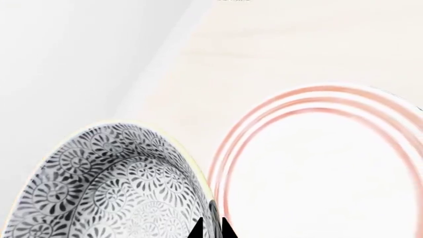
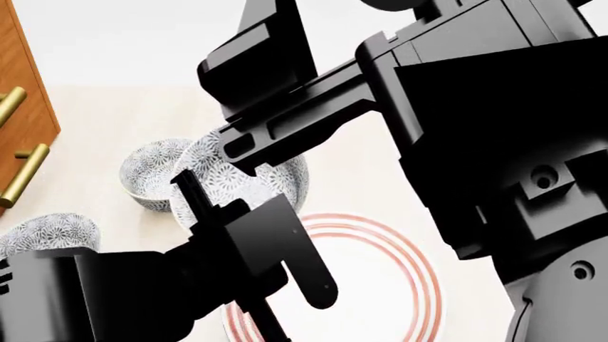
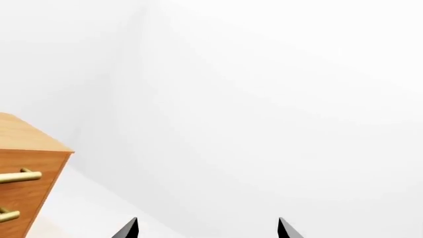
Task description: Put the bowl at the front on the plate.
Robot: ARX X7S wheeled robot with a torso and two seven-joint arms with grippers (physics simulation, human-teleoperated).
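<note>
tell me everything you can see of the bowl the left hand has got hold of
The bowl is small, deep and round, seemingly ceramic, white with a dense grey-blue flower pattern inside and out and a pale rim. It looks empty. The left hand grips its rim, one finger inside and one outside. It sits tilted beside the plate, not on it.

Bowl (image 1: 112,188) grey-blue floral; plate (image 1: 317,163) white, seemingly red-ringed.

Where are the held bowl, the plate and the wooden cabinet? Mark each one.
bowl (image 1: 112,188), left wrist view, patterned inside wall.
plate (image 1: 317,173), left wrist view, bare white centre.
wooden cabinet (image 3: 26,163), right wrist view, front face.
</note>
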